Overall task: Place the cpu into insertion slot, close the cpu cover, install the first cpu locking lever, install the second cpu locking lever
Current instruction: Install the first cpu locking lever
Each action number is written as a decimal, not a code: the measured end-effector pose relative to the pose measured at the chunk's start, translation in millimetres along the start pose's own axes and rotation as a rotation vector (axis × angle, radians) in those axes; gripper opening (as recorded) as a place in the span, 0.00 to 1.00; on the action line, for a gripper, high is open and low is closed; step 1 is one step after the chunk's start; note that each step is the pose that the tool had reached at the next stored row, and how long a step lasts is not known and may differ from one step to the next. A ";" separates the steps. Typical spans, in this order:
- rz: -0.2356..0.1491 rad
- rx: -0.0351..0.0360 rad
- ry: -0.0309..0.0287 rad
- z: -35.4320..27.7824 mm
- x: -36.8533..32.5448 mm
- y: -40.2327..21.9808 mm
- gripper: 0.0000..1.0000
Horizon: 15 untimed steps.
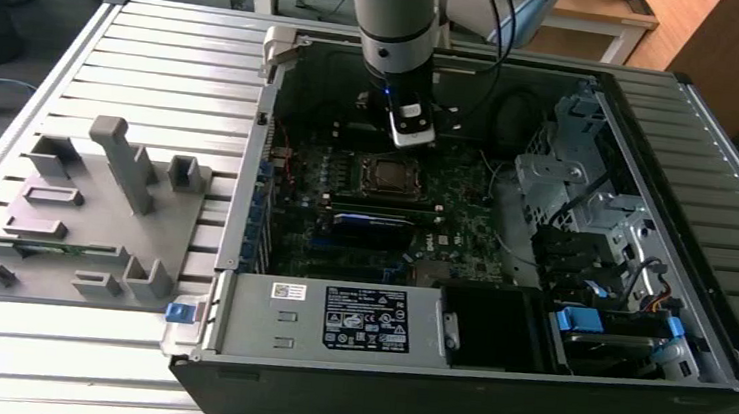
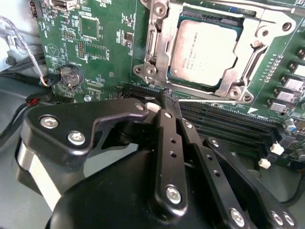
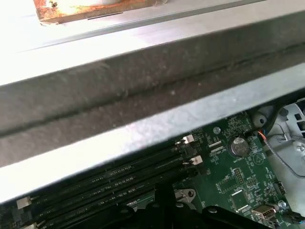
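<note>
The cpu [image 2: 202, 50], a flat silver-grey square, lies in the insertion slot [image 2: 219, 15], whose dark edge shows along one side of it. The cpu cover [image 2: 157, 43], a silver frame with a square cut-out, lies flat around the chip. In the exterior view the cpu [image 1: 386, 173] sits mid-board, just in front of my gripper [image 1: 410, 135]. My gripper [image 2: 169, 98] is shut, its black fingers [image 2: 167, 138] pressed together. Its tip is at the cover's edge, beside a thin silver locking lever [image 2: 214, 101] that runs along the memory slots. Whether it touches the lever is unclear.
Black memory slots [image 2: 228, 124] run beside the socket, and a coin battery [image 2: 71, 76] and loose cables [image 2: 19, 38] lie off to one side. The case wall [image 3: 143, 95] is close by. A power supply [image 1: 360, 317], a drive cage [image 1: 584, 206] and a grey fixture [image 1: 89, 203] surround the board.
</note>
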State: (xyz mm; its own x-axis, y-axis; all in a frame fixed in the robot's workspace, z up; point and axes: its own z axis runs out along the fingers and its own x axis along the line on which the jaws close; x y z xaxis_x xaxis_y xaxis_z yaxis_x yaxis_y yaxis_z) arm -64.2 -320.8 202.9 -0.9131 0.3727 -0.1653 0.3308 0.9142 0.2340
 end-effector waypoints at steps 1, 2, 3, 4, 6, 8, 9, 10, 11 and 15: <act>0.000 -0.0016 -0.0007 0.0 0.7 0.2 0.11; 0.000 -0.0029 -0.0013 -0.1 1.4 0.4 0.11; 0.000 -0.0043 -0.0020 -0.2 2.2 0.5 0.11; 0.000 -0.0058 -0.0026 -0.3 3.1 0.7 0.11; 0.001 -0.0095 -0.0033 -0.5 4.7 1.1 0.11; 0.002 -0.0128 -0.0039 -0.6 5.9 1.3 0.11; 0.002 -0.0140 -0.0044 -0.6 6.3 1.2 0.11; 0.002 -0.0148 -0.0051 -0.4 6.8 1.1 0.11; 0.001 -0.0154 -0.0063 -0.2 7.2 0.9 0.11; 0.000 -0.0201 -0.0171 1.3 9.9 -0.5 0.11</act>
State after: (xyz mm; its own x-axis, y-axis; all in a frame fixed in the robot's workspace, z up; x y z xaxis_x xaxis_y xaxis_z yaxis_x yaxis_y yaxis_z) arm -73.1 -317.3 199.9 -0.9090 0.3752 -0.1817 0.3255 0.9110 0.2531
